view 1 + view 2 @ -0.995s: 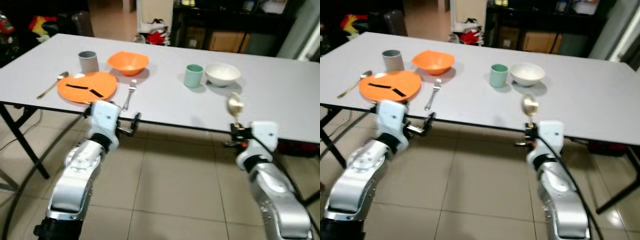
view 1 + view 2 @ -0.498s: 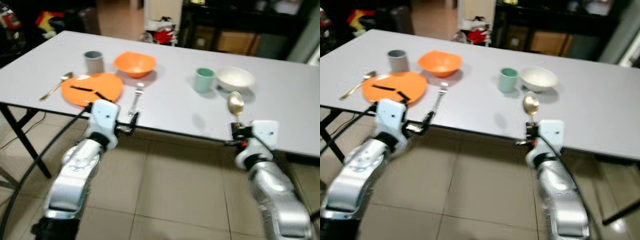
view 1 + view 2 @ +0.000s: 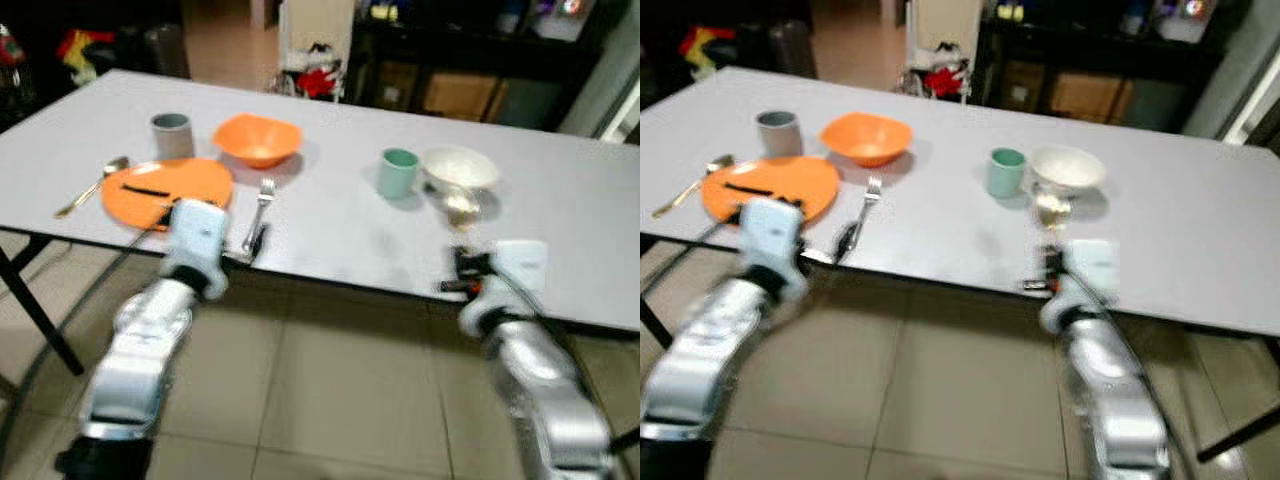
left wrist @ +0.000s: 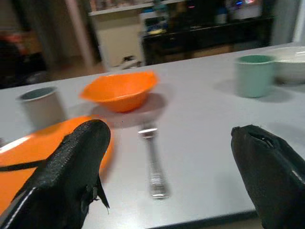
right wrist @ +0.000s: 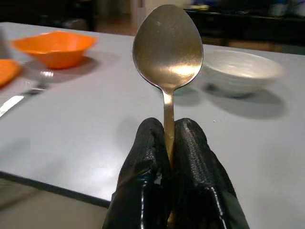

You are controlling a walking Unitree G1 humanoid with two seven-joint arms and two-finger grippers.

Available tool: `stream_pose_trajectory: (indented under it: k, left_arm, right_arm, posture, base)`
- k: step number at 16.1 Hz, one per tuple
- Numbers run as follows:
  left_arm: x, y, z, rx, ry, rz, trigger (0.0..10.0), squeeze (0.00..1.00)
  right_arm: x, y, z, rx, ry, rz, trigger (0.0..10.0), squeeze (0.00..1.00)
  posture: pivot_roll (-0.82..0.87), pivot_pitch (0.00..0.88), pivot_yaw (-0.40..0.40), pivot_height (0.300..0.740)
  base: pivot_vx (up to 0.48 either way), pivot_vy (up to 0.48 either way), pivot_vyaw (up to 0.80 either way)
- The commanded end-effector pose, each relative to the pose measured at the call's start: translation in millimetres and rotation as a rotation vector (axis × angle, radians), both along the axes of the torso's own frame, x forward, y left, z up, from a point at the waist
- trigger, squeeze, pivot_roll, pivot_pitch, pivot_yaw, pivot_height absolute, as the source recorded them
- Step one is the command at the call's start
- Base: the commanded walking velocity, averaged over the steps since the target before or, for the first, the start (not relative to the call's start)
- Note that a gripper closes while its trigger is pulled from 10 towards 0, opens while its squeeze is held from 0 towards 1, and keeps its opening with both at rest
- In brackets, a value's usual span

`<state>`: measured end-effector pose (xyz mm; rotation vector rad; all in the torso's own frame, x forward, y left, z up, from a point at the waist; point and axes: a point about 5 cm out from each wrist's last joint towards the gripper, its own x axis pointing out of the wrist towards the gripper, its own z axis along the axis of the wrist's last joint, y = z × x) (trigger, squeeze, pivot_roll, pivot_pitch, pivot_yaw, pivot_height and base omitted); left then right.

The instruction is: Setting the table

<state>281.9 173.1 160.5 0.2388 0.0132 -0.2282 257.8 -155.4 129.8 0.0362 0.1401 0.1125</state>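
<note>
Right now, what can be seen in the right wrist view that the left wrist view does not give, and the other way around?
Right wrist view alone: the right end effector pinching a spoon upright. Left wrist view alone: the left end effector open over the table edge, the grey cup and green cup. Both: orange bowl, fork, white bowl, orange plate.

Your head views are motion-blurred, the arms smeared. The table [image 3: 330, 215] is evenly lit and the room behind it dim. The wrist views are sharper; glare sits on the spoon [image 5: 167, 47], and the bowls cast soft shadows.
</note>
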Motion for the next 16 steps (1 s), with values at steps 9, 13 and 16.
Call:
stream_pose_trajectory:
  k: [9,13,16]
  left_arm:
    - [1.2,-7.7,4.9,0.007,-0.020,-0.044,10.0,0.00]
    - [1.0,-9.0,4.1,0.009,-0.018,-0.052,10.0,0.00]
    - [1.4,-9.5,4.3,0.008,-0.020,-0.057,10.0,0.00]
  right_arm:
    - [2.1,-3.5,0.3,-0.003,-0.008,-0.010,10.0,0.00]
    - [2.1,-3.9,0.1,-0.004,-0.008,-0.010,10.0,0.00]
    - [2.2,-3.6,-0.1,-0.004,-0.007,-0.007,10.0,0.00]
  posture:
    - [0.04,0.000,-0.054,0.740]
    - [0.04,0.000,-0.054,0.740]
    - [0.04,0.000,-0.054,0.740]
  base:
    - [0.287,0.000,0.00]
    - [0.289,0.000,0.00]
    - [0.285,0.000,0.00]
